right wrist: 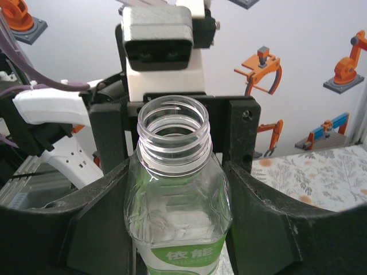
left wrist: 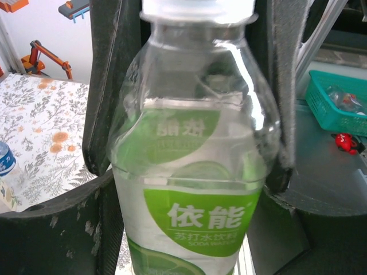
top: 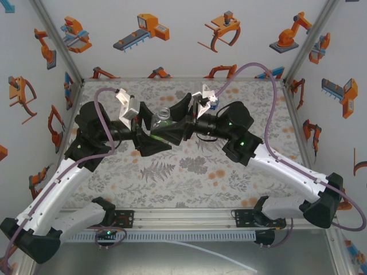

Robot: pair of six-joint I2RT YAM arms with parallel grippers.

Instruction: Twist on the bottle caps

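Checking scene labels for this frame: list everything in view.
green-label bottle: 1, clear with green-and-white label, uncapped, raised between both grippers
blue-label bottle: 1, clear and blue, partly seen, on the table
basket: 1, teal, on a grey surface, right side of left wrist view
small red item: 1, red, beside the basket, unidentifiable
table: 1, grey floral cloth with orange blooms
left gripper: 1, black, fingers flank the green-label bottle
right gripper: 1, black, closed on the green-label bottle
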